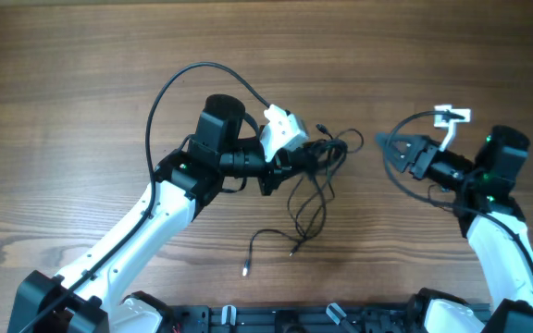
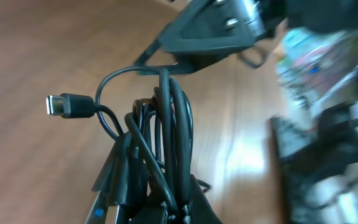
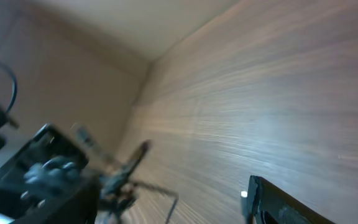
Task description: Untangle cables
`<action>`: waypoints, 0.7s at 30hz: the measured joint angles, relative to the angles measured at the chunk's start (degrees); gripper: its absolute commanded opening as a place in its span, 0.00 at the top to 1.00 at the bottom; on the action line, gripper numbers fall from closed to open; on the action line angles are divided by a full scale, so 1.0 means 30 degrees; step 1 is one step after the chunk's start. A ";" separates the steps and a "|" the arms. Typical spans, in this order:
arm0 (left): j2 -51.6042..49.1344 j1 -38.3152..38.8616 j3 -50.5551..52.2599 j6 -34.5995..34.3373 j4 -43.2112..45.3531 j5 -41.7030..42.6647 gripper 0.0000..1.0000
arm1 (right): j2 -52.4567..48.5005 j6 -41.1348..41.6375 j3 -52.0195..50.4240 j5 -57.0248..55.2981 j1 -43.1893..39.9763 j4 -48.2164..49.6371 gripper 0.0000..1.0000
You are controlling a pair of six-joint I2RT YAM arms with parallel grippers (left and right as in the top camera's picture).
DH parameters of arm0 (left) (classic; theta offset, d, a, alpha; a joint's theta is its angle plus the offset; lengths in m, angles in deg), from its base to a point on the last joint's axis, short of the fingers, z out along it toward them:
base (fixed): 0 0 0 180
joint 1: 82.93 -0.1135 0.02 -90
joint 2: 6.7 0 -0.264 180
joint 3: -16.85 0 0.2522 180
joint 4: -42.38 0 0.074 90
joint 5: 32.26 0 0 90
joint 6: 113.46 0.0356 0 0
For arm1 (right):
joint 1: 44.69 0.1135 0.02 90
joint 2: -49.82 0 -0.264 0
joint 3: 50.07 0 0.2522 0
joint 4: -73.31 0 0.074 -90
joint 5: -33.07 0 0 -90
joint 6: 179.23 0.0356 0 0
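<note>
The cables (image 1: 315, 190) are thin black cords tangled at the table's middle, with loose ends trailing toward the front (image 1: 245, 270). My left gripper (image 1: 296, 157) is shut on the upper part of the tangle. In the left wrist view several strands of the cables (image 2: 166, 137) rise from between the jaws, and one flat plug (image 2: 61, 104) sticks out to the left. My right gripper (image 1: 385, 150) is open to the right of the tangle, a short gap away, with nothing between its fingers. Both of its fingers (image 3: 278, 202) show in the right wrist view, with the cables (image 3: 126, 174) blurred at the left.
The wooden table (image 1: 81, 74) lies under everything. The robot's own thicker black wire (image 1: 169, 88) loops over the left arm. A dark rail (image 1: 276, 319) runs along the front edge between the arm bases. Blurred equipment (image 2: 328, 124) stands beyond the table's side.
</note>
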 measured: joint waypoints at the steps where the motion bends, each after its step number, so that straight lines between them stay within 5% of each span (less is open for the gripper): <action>1: 0.0000 0.0000 0.0000 0.0554 0.0000 -0.0379 0.96 | 0.0000 -0.0102 0.0000 0.0102 0.0342 0.0605 0.22; 12: 0.0000 0.0000 0.0000 0.6448 0.1872 -0.2681 0.96 | 0.0000 -0.0780 0.0714 -0.2718 0.2288 0.2106 0.22; 21: 0.0000 0.0000 0.0000 0.8072 0.2725 -0.3016 0.96 | 0.0000 -0.4743 0.5202 -0.6572 0.2455 -0.5464 0.24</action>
